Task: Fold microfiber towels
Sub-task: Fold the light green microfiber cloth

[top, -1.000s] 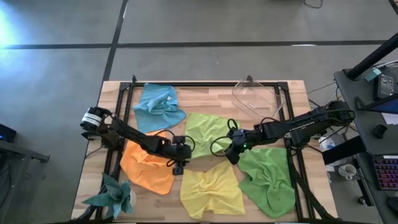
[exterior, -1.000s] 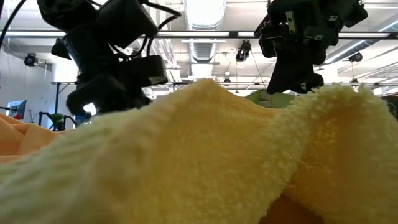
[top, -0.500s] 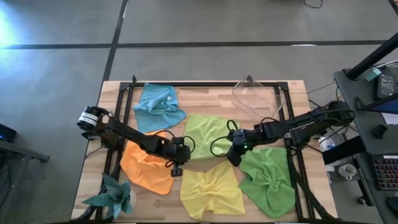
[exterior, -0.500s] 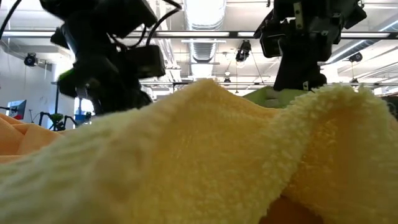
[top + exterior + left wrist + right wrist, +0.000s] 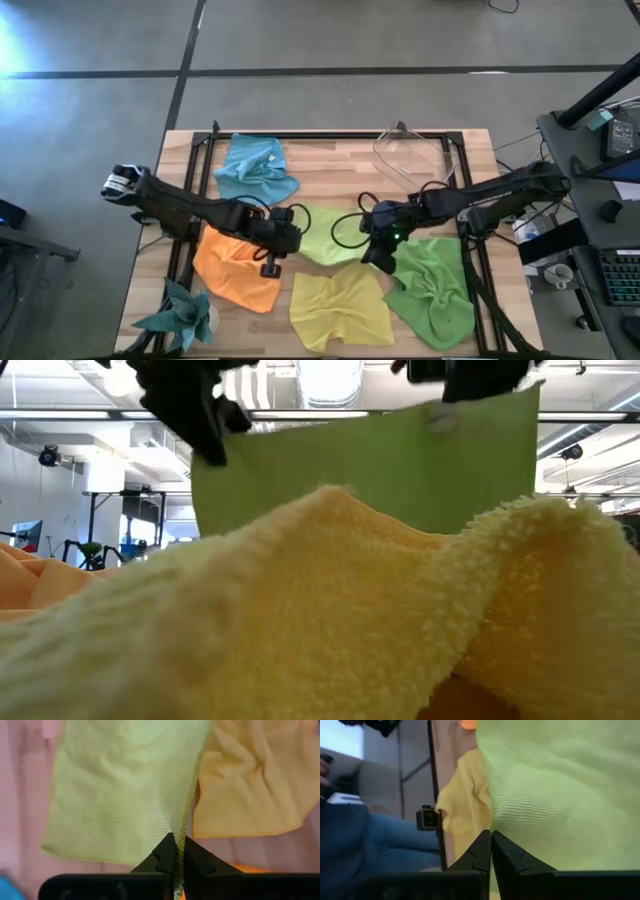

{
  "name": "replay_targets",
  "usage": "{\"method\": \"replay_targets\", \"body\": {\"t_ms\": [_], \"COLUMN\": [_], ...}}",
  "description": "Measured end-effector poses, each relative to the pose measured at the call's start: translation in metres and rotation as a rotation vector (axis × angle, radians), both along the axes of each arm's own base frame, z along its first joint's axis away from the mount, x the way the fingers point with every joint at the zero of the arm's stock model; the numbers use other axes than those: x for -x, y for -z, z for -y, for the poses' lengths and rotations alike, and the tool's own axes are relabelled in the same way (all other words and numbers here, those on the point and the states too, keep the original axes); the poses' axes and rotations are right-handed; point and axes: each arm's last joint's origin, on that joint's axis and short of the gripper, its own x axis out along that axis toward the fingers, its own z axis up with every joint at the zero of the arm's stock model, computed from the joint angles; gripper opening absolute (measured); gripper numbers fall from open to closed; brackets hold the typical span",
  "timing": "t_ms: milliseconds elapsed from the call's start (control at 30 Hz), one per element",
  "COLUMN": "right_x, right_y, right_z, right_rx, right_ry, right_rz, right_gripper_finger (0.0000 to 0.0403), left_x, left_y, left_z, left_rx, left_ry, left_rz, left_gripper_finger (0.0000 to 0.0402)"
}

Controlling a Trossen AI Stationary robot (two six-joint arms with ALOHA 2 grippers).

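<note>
The lime green towel (image 5: 328, 238) hangs as a flat sheet between my two grippers; in the low view (image 5: 370, 470) it stands behind the yellow towel (image 5: 320, 620), which hides its lower part. My left gripper (image 5: 268, 264) is shut on its one upper corner, and my right gripper (image 5: 375, 256) is shut on the other. The blue towel (image 5: 258, 170), orange towel (image 5: 232, 268), yellow towel (image 5: 340, 306) and darker green towel (image 5: 432, 290) lie crumpled on the table. My left gripper pinches the lime towel's upper corner (image 5: 181, 834) between its two shut fingers, from above. The cloth spreads out below the fingers, drawn taut toward the other gripper. My right gripper pinches the lime towel's other upper corner (image 5: 494, 822) between its two shut fingers, from above. The cloth hangs below the fingers, its top edge (image 5: 380, 408) stretched level between the grippers.
A clear plastic container (image 5: 410, 155) stands at the table's far right. A teal spiky ornament (image 5: 185, 315) sits at the near left corner. A black frame (image 5: 190, 200) runs round the table. A person in blue sits beyond the table in the right wrist view (image 5: 365, 855).
Both grippers have risen, drawing two corners of the lime towel up off the table. The towel, which lay crumpled at the middle, now hangs as a taut sheet between them. My left gripper has also gone a little toward the table's left edge.
</note>
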Motion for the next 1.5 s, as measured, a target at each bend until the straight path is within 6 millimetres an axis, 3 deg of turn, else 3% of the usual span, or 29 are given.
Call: {"method": "replay_targets", "body": {"t_ms": [100, 233, 400, 600, 933, 1133, 1500], "right_x": [0.003, 0.006, 0.009, 0.013, 0.018, 0.022, 0.027], "right_y": [-0.011, -0.01, 0.018, 0.049, 0.071, 0.08, 0.086], "right_z": [0.002, 0.003, 0.006, 0.019, 0.042, 0.05, 0.06], "right_rx": [0.082, 0.109, 0.187, 0.326, 0.544, 0.574, 0.544], "right_ry": [-0.02, -0.023, 0.023, 0.099, 0.077, 0.048, 0.121], "right_rz": [-0.033, -0.071, -0.141, -0.223, -0.187, -0.19, -0.251], "right_gripper_finger": [0.0009, 0.0009, 0.0009, 0.0009, 0.0009, 0.0009, 0.0009], "left_x": [0.0, -0.002, -0.011, -0.028, -0.043, -0.05, -0.055], "left_y": [-0.005, -0.002, 0.012, 0.043, 0.075, 0.084, 0.083], "left_z": [-0.003, -0.01, -0.015, -0.024, -0.054, -0.062, -0.062], "left_rx": [-0.07, -0.102, -0.119, -0.207, -0.211, -0.185, -0.17], "left_ry": [-0.042, -0.086, -0.11, -0.178, -0.366, -0.376, -0.325], "left_rz": [0.006, -0.002, -0.048, -0.137, -0.226, -0.233, -0.187], "left_gripper_finger": [0.0, 0.0, 0.0, 0.0, 0.0, 0.0, 0.0]}}
